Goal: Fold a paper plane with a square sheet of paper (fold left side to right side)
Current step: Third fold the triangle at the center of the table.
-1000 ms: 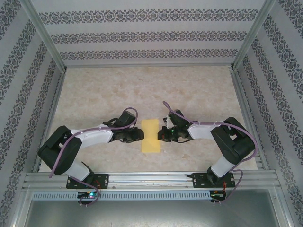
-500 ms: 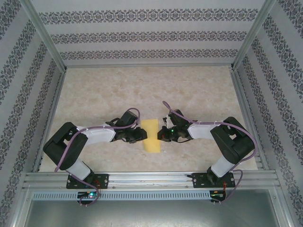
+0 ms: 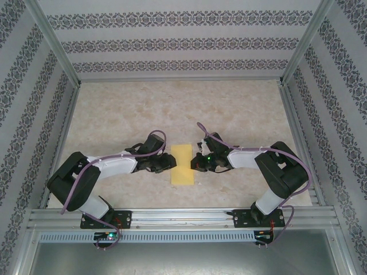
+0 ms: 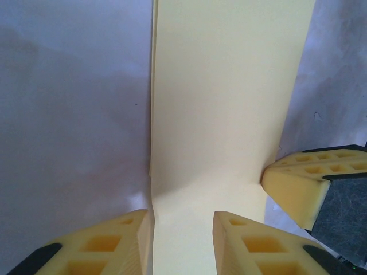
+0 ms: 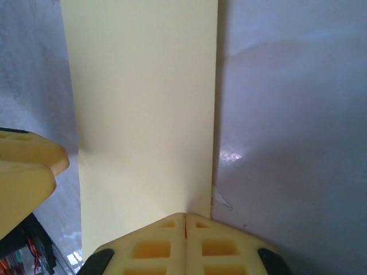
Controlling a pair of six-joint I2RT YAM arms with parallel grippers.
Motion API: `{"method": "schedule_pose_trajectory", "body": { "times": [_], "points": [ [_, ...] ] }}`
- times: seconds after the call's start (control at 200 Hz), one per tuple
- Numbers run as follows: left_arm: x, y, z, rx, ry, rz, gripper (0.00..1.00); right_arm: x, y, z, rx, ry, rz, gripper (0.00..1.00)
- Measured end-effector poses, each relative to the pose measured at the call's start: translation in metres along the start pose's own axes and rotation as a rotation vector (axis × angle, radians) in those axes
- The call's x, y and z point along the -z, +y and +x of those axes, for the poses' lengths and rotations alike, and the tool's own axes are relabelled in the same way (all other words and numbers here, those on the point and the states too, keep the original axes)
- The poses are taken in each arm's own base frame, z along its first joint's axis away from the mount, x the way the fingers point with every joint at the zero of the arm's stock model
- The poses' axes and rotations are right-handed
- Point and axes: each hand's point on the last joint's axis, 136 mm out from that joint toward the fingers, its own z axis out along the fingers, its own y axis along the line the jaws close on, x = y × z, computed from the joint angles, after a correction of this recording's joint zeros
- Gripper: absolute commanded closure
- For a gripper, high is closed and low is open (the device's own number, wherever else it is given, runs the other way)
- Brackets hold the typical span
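Note:
The square sheet of paper [image 3: 183, 165] lies flat mid-table as a narrow pale-yellow rectangle, long side running away from me. My left gripper [image 3: 170, 162] sits at its left edge, jaws apart. In the left wrist view the left gripper [image 4: 180, 229] straddles that edge, with the paper [image 4: 223, 114] running under the gap and slightly buckled beside the left finger. My right gripper [image 3: 195, 162] is at the right edge. In the right wrist view the right gripper [image 5: 185, 217] is shut, its tip resting on the paper [image 5: 143, 103] just inside the edge.
The marble-look table top [image 3: 172, 109] stretches bare behind the paper. Patterned walls [image 3: 28, 114] and metal posts close in the left, right and back. An aluminium rail [image 3: 183, 217] with both arm bases runs along the near edge.
The left arm shifted its elbow and wrist half a second ago and is back where it was one second ago. Paper and right gripper have stayed put.

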Motion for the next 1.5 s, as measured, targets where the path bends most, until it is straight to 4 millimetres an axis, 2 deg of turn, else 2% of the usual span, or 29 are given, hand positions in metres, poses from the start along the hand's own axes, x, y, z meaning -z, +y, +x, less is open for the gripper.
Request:
{"method": "schedule_pose_trajectory", "body": {
  "times": [0.16,0.615,1.279,1.504],
  "points": [
    [-0.002,0.008,0.005,0.032,0.012,-0.016,0.71,-0.001,0.001,-0.001,0.001,0.003,-0.004,1.00],
    [-0.009,0.015,0.007,0.115,0.031,0.005,0.83,-0.001,0.001,-0.001,0.011,0.004,-0.005,1.00],
    [-0.007,0.014,0.007,0.126,0.026,0.015,0.84,-0.002,0.002,0.000,0.017,0.010,-0.010,1.00],
    [-0.007,0.007,0.003,0.113,0.012,0.041,0.83,-0.002,0.002,0.000,0.016,0.012,-0.012,1.00]
  ]
}}
